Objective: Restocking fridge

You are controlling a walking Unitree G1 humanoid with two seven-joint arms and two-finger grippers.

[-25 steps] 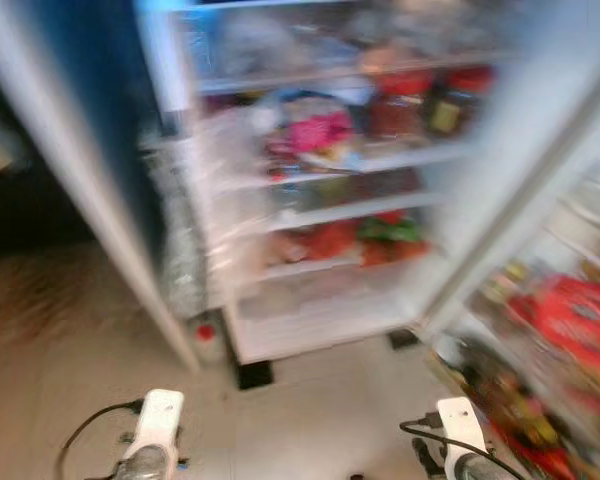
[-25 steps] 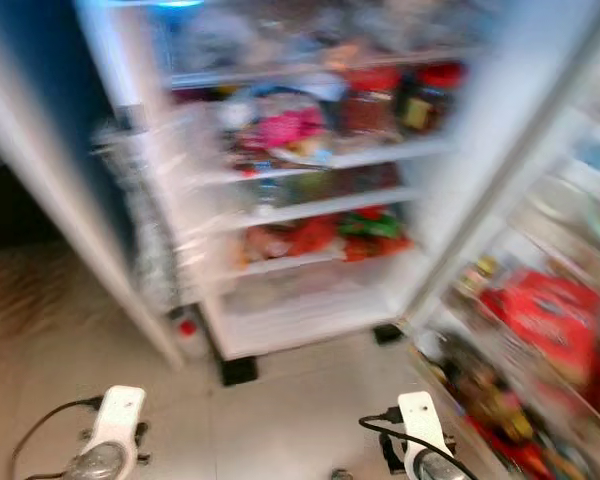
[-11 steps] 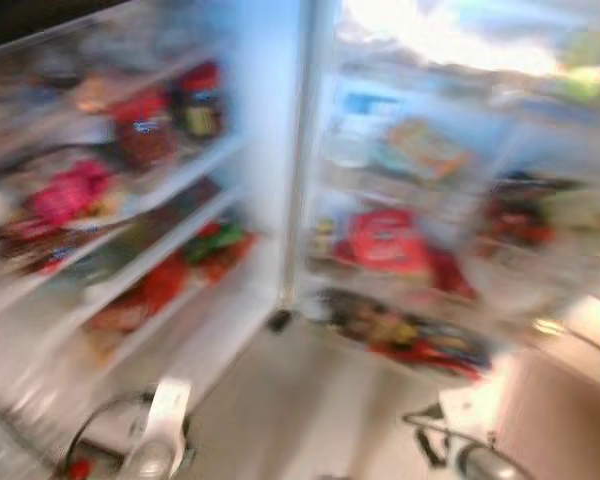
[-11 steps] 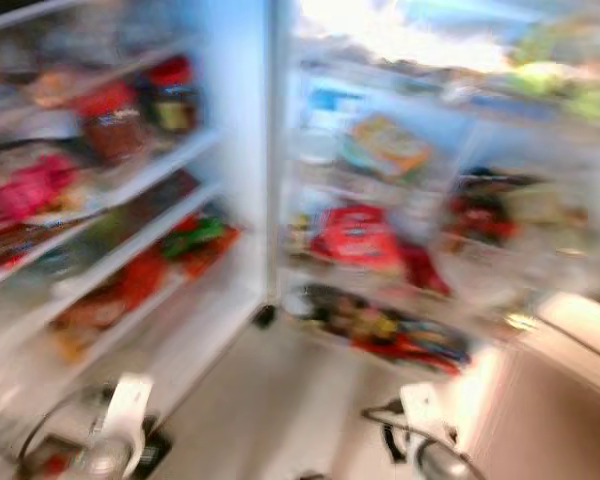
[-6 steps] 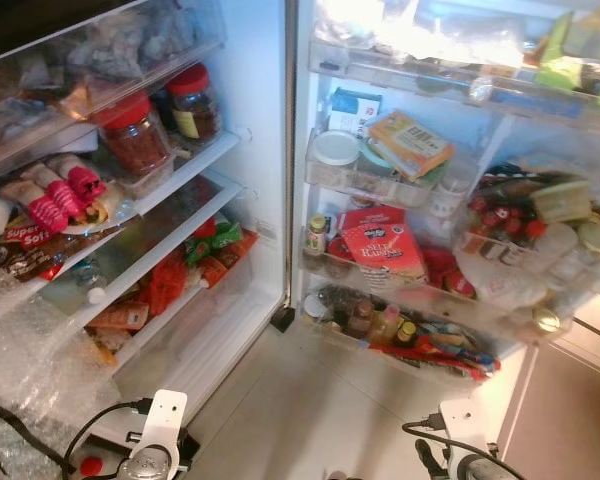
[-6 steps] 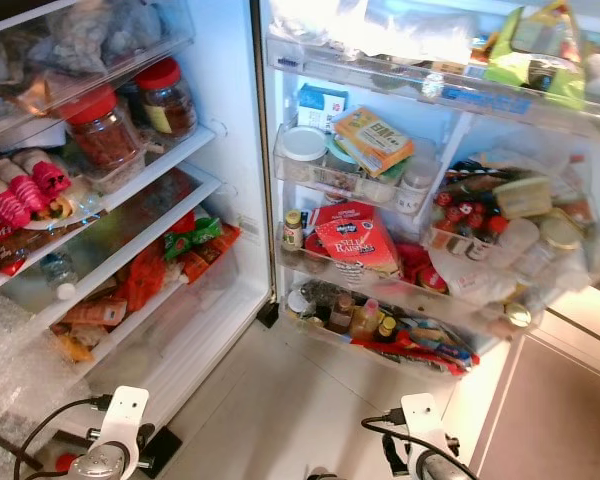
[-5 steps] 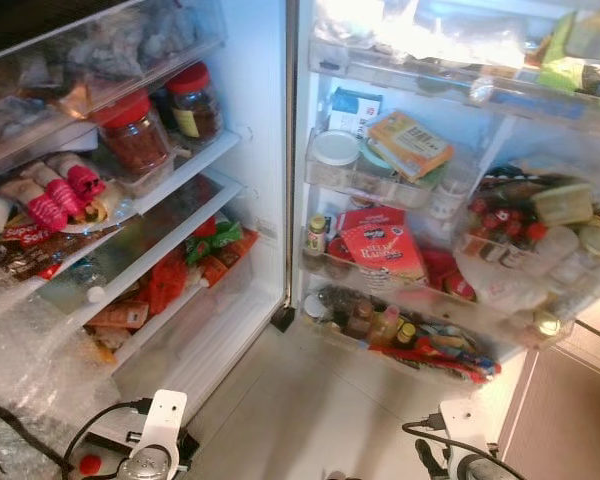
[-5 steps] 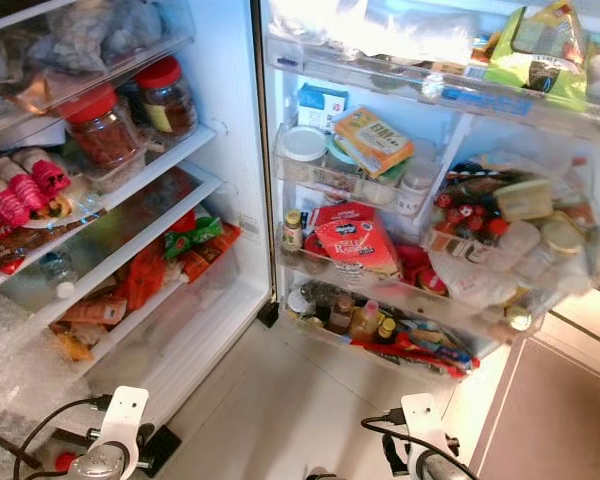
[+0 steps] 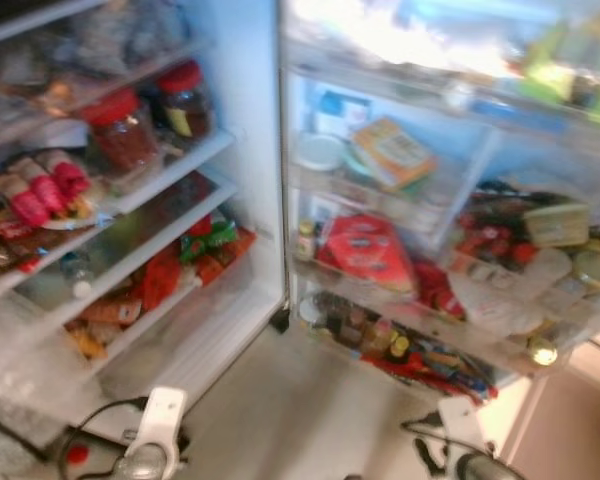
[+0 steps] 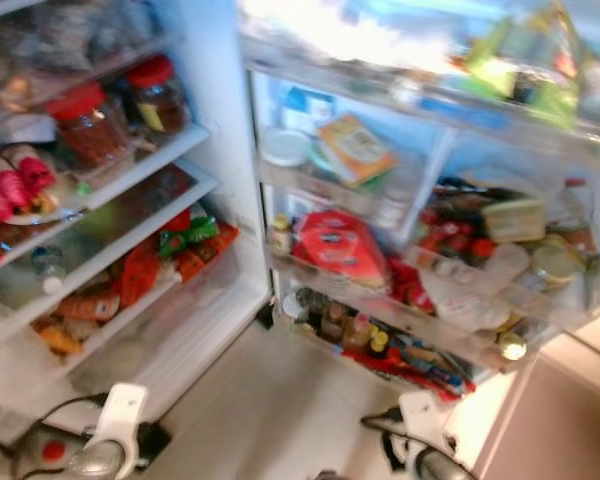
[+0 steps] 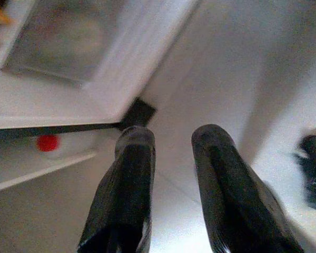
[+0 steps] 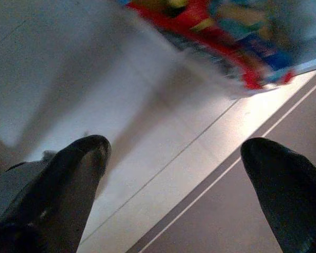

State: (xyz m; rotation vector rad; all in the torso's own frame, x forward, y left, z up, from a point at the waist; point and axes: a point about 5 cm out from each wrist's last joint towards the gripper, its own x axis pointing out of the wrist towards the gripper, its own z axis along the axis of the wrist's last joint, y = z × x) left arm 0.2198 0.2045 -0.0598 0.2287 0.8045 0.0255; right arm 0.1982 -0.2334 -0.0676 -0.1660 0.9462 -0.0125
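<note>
view nudged rightward across the open fridge (image 9: 270, 200), now blurred.

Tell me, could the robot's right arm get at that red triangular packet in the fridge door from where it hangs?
Probably yes. The red triangular packet stands at the front of its door shelf, uncovered. The right gripper, fingers spread and empty, hangs low over floor, so it must rise.

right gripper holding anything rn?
No. In the right wrist view the right gripper stands wide open, with only bare floor between its fingers.
</note>
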